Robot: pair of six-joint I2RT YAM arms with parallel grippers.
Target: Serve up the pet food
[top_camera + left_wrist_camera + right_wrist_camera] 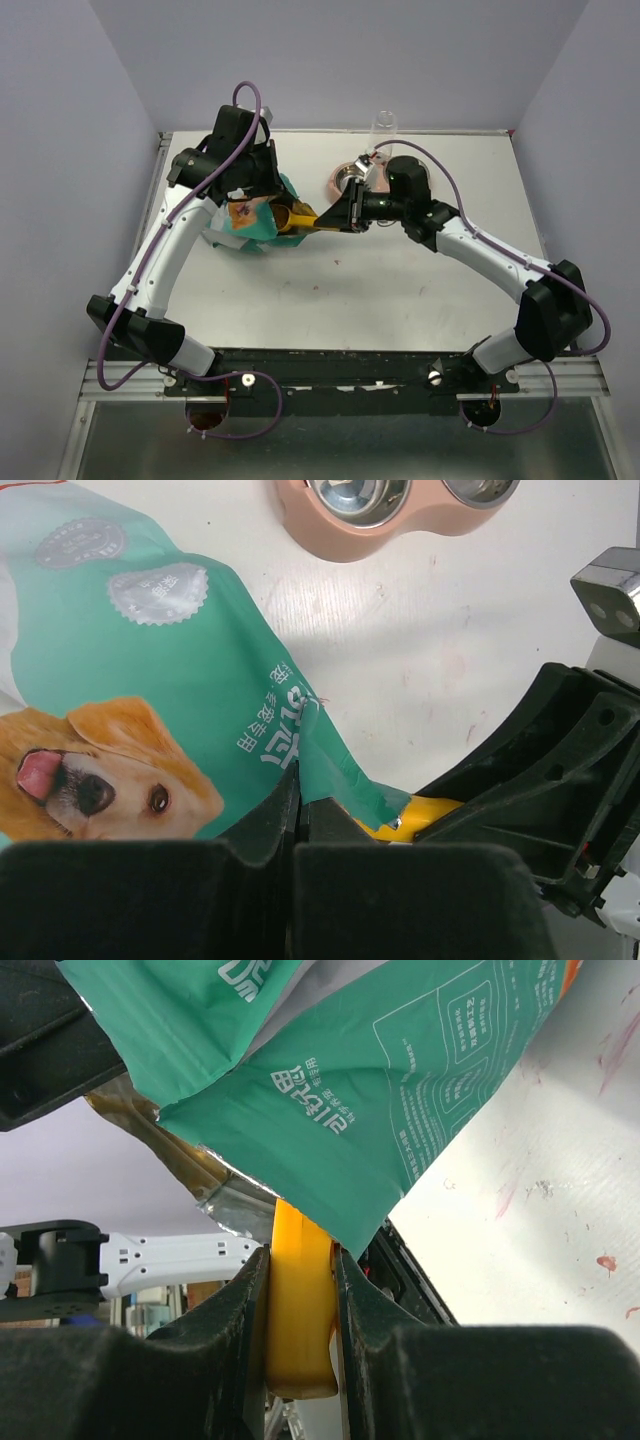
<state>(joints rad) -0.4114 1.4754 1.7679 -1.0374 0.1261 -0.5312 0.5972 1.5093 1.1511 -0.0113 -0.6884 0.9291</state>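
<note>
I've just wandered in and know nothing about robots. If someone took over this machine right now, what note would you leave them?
The left gripper: jaws shut on the edge of the teal bag.
The right gripper: jaws clamped on the handle of the yellow scoop, whose head is inside the bag's mouth.
The pink double bowl stands apart from the bag; no kibble shows in it.
Done: bag held open, scoop inserted.
Left: lift out a scoop of pet food, carry it to the bowl, tip it in. The pet food itself is hidden in every view.
</note>
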